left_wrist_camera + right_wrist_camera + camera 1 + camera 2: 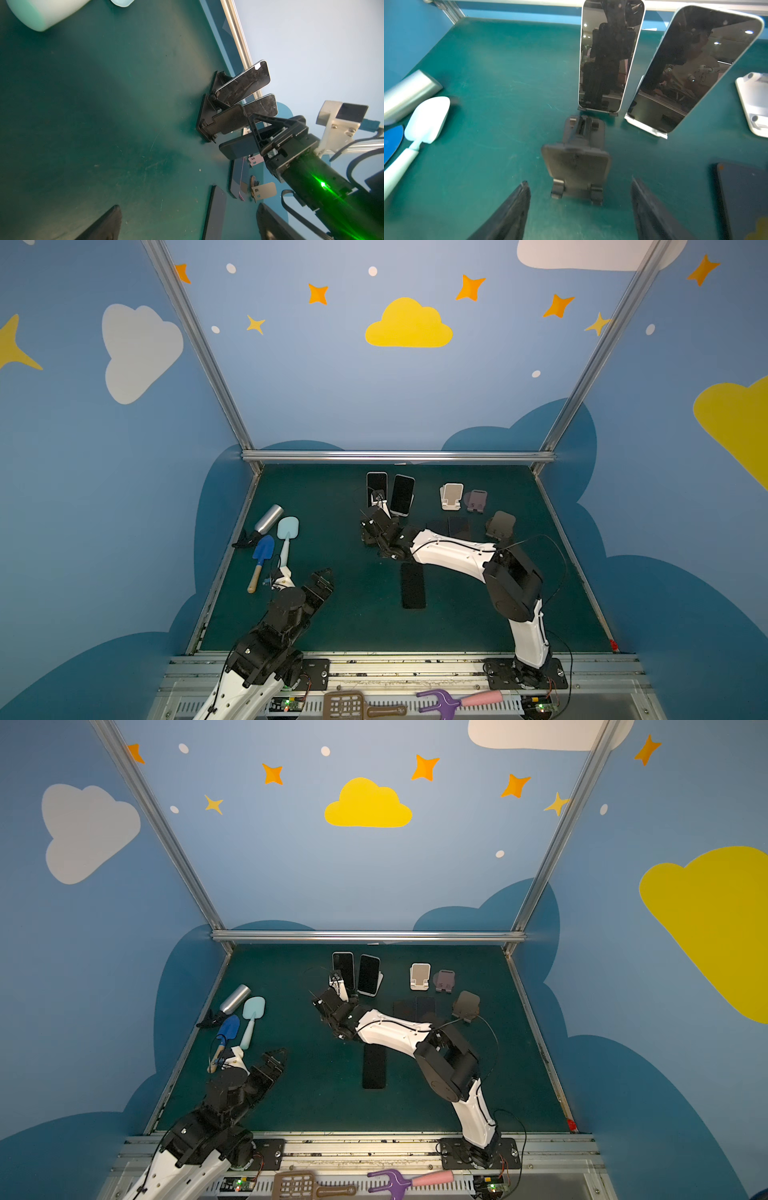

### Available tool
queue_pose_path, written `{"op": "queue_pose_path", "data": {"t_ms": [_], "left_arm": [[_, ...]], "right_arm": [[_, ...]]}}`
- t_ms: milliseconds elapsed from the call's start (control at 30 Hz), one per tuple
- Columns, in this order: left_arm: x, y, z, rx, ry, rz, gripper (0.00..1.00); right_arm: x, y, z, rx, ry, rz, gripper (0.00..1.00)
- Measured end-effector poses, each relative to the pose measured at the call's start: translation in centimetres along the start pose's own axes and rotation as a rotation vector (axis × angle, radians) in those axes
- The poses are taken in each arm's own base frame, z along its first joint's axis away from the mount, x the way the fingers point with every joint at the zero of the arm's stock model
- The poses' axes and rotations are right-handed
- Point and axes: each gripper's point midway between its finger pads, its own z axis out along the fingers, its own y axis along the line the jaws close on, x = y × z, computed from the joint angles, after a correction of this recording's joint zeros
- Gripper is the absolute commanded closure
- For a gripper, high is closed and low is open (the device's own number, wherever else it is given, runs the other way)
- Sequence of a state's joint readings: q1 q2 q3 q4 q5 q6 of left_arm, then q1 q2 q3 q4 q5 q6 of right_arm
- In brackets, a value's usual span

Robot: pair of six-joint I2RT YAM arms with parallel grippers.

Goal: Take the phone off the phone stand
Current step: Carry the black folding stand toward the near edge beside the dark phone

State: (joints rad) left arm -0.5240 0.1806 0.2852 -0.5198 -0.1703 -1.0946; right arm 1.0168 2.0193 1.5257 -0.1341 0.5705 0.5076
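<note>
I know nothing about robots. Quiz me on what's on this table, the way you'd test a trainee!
1. How many phones lean upright at the back?
2. True or false: the right hand is gripping a phone.
3. What colour is the stand just ahead of the right hand? A white, B black, C purple.

Key: 1. Two. 2. False: it is open and empty. 3. B.
</note>
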Motion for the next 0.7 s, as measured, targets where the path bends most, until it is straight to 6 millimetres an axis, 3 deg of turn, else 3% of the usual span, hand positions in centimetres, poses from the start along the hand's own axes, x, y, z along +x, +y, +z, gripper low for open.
{"op": "queue_pose_path", "data": {"t_ms": [333, 700], "left_arm": [[-0.2, -0.5, 0.0, 0.002, 0.0, 0.002, 0.0], [-0.2, -1.2, -0.1, 0.021, 0.01, -0.009, 0.0]], "right_arm": [[0.2, -0.6, -3.6, -0.031, 0.003, 0.002, 0.41], [4.5, -1.3, -5.9, -0.012, 0.115, 0.005, 0.42]]}}
